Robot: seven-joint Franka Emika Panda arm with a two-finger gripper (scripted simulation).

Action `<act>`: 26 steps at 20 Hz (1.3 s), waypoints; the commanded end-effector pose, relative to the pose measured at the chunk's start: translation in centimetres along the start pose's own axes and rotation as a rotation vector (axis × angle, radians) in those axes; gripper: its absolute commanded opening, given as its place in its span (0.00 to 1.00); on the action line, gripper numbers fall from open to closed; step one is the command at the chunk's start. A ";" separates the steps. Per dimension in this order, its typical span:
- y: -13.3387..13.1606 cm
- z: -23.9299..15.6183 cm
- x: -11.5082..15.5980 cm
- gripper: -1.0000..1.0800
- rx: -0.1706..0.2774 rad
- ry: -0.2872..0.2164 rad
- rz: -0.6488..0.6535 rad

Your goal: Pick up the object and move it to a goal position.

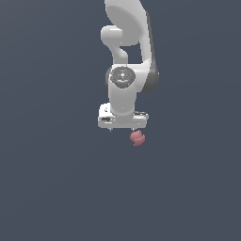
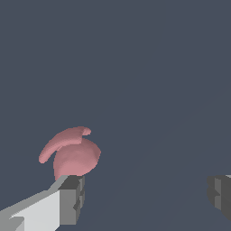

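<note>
the white two-fingered gripper (image 2: 144, 198) stands with its jaws spread wide and nothing between them. in the wrist view one grey finger pad (image 2: 72, 198) sits at one side and the other grey pad (image 2: 220, 196) shows only partly at the opposite frame edge, with a broad bare gap between them. the small, lumpy, matte pinkish-red blob (image 2: 72, 155) lies beyond the tip of the first pad, outside the gap, not within it. the pad's tip overlaps the blob's lower edge in this view; whether they touch cannot be told for certain.

in the exterior view the gripper (image 1: 123, 128) hangs pointing down from the white robot arm (image 1: 124, 66), and the blob (image 1: 137, 138) shows just under the hand's lower edge, toward the exterior view's right of the hand's centre. the fingers themselves are hard to make out there.

around the blob and the hand lies a flat, plain dark blue-grey surface (image 1: 52, 188), running unbroken to every frame edge in both views. no border or rim of that surface shows.
</note>
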State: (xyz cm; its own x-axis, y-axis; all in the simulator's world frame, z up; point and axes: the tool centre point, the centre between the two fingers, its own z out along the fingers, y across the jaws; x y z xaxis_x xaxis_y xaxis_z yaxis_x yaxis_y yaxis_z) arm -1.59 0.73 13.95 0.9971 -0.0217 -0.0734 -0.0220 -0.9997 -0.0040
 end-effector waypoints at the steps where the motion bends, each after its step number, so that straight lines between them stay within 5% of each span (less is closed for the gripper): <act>1: 0.0 0.0 0.0 0.96 0.000 0.000 0.000; 11: 0.0 2.0 -0.9 0.96 -0.011 -0.050 -0.043; 26: -4.1 3.6 -0.7 0.96 -0.018 0.010 -0.262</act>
State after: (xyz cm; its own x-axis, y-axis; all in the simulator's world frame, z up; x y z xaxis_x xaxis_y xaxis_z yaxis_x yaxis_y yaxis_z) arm -2.46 4.00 10.76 0.9779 0.1958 -0.0736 0.1961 -0.9806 -0.0035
